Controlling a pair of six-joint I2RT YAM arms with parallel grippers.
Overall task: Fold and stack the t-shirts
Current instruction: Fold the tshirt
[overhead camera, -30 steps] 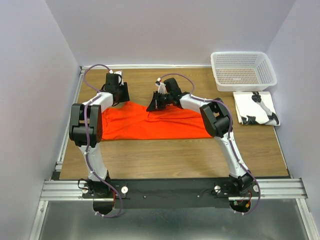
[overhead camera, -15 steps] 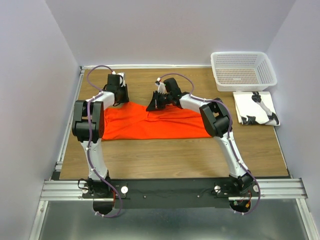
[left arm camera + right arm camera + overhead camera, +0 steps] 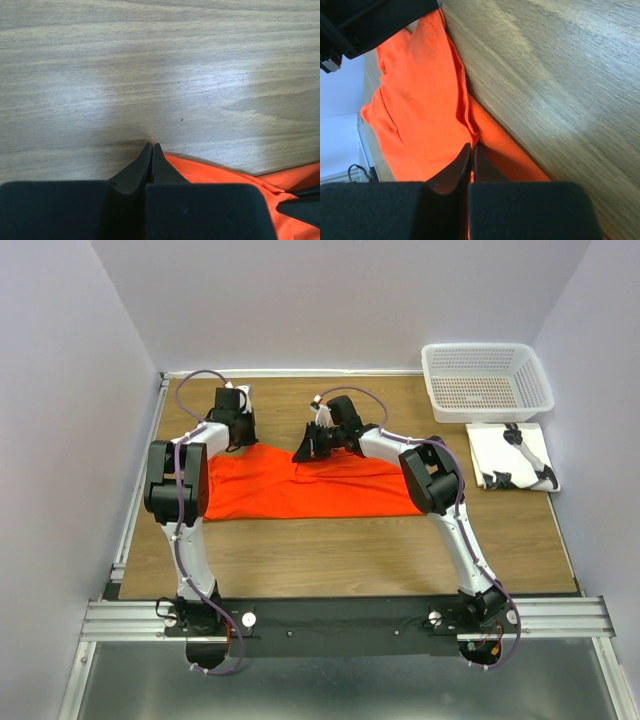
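Observation:
One bright orange-red t-shirt (image 3: 300, 490) lies spread flat on the wooden table, left of centre. My left gripper (image 3: 238, 440) sits at the shirt's far left corner. In the left wrist view its jaws (image 3: 151, 146) are shut tip to tip, with a sliver of orange cloth between the tips and the shirt's hem (image 3: 220, 175) just to the right. My right gripper (image 3: 304, 452) is at the middle of the far edge. Its jaws (image 3: 472, 146) are shut on a bunched ridge of the shirt (image 3: 420, 100).
A white mesh basket (image 3: 487, 375) stands at the far right corner. In front of it lies a folded white t-shirt (image 3: 490, 445) with a black print on it. The back wall runs close behind both grippers. A metal rail borders the table's left edge.
The left gripper has closed its jaws at the shirt's far left corner, after the left arm shifted slightly. The right gripper has kept its hold and not moved.

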